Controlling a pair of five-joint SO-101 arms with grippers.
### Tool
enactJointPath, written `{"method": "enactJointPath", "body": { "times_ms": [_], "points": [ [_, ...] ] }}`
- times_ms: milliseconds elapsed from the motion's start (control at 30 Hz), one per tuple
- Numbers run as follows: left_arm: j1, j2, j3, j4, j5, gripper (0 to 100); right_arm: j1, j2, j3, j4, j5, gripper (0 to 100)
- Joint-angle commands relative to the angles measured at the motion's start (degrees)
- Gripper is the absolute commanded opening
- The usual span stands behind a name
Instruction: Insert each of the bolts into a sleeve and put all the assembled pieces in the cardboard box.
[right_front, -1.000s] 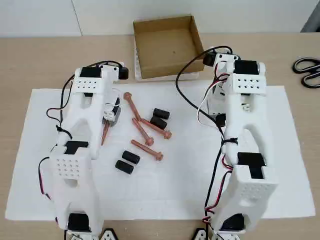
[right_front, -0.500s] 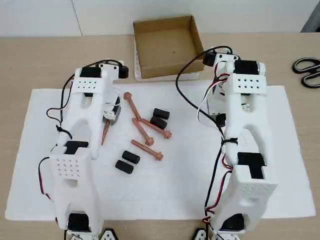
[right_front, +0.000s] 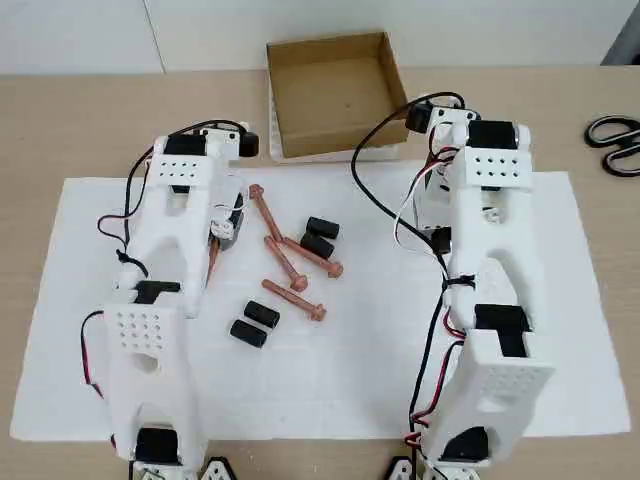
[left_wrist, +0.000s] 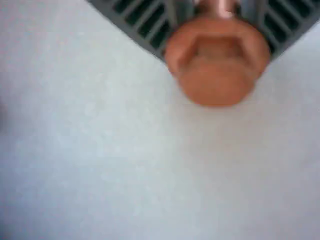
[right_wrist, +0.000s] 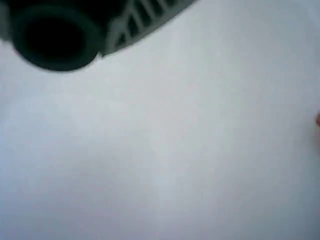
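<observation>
Covering the tabletop, a white sheet (right_front: 350, 390) lies under both arms. The cardboard box (right_front: 335, 95) stands open at the sheet's far edge, nothing inside. The left gripper (right_front: 224, 230) is clamped on a copper bolt (left_wrist: 216, 65). The right gripper (right_wrist: 107, 30) is clamped on a black sleeve (right_wrist: 55, 42). Four loose bolts (right_front: 312, 257) and four loose sleeves (right_front: 322, 227) lie on the sheet between the arms.
</observation>
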Motion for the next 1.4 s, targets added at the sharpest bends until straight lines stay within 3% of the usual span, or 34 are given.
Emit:
{"method": "enactJointPath", "body": {
  "times_ms": [0,167,533,700,1033,1200,1367],
  "points": [
    [-0.09,0.26,-8.04,3.16,0.44,1,0.13,-3.91,-0.53,-0.04,0.00,0.4],
    [0.09,0.00,-17.10,6.15,0.44,1,0.40,-4.62,-1.23,-0.84,-3.25,0.4],
    [0.09,-18.20,-8.22,6.07,0.44,1,-0.04,-28.88,1.58,-4.88,-6.51,0.7],
    [0.09,-28.66,-3.21,6.07,0.44,1,-0.04,-46.73,16.88,-14.29,-6.51,0.9],
    [0.09,-42.90,7.78,5.98,1.85,1,0.40,-85.58,64.26,-42.95,-5.98,0.7],
    [0.09,-48.44,8.92,5.98,10.37,1,1.80,-97.36,73.41,-44.62,-4.84,0.6],
    [0.09,-53.27,9.01,5.89,14.42,1,1.10,-109.05,76.75,-42.86,-5.71,0.6]
  ]
}}
